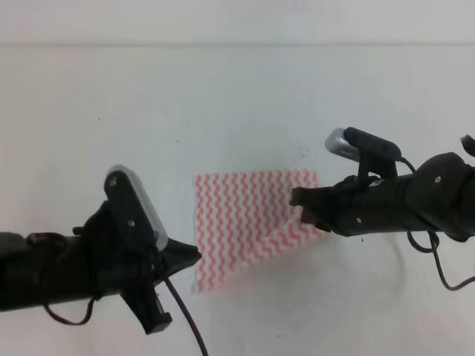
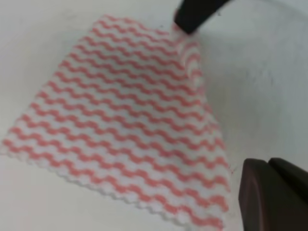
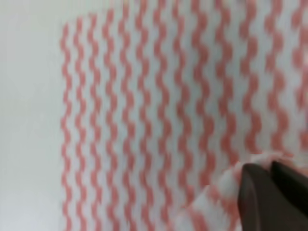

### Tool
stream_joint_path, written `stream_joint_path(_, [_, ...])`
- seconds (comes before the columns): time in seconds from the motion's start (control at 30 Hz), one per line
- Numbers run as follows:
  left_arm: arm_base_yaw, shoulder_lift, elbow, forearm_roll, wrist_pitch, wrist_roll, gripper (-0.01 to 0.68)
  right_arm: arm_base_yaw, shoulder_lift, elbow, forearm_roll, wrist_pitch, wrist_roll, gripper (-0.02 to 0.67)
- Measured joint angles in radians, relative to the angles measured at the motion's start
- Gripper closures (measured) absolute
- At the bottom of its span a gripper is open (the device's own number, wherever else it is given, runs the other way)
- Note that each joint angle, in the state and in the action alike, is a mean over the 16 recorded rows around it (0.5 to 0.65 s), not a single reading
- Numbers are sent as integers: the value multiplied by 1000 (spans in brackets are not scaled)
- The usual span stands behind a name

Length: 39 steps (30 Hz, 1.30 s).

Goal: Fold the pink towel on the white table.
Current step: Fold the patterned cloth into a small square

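The pink towel (image 1: pixel 245 222), with wavy pink and white stripes, lies on the white table (image 1: pixel 148 111) between the two arms. My right gripper (image 1: pixel 298 199) is shut on the towel's right edge, and the cloth bunches up at its fingers (image 3: pixel 260 197). The towel's near right part is drawn up, so its front edge runs at a slant. My left gripper (image 1: pixel 194 256) is at the towel's left edge near the front corner. Its dark fingers (image 2: pixel 272 192) are spread open, and the cloth shows between them.
The table's far edge (image 1: pixel 237 46) runs across the top of the high view. A black cable (image 1: pixel 185 311) hangs from the left arm toward the front edge, and another loops under the right arm (image 1: pixel 438 267).
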<state>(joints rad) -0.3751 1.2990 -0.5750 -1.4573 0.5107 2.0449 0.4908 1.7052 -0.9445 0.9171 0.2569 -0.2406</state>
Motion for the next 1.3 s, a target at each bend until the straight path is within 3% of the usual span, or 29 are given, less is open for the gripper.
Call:
stream_joint_path(0.23, [0,105,-15,-73,21,147,656,0,5,-4,0,-39,0,666])
stream_joint_path(0.73, [0,237,-43,-103,6,282,315,1,12,-3,0,-49,0,665])
stream_joint_path(1.3, [0,360,-50,-240,-19,620,279,1,10,-3,-1,-49,-2,665])
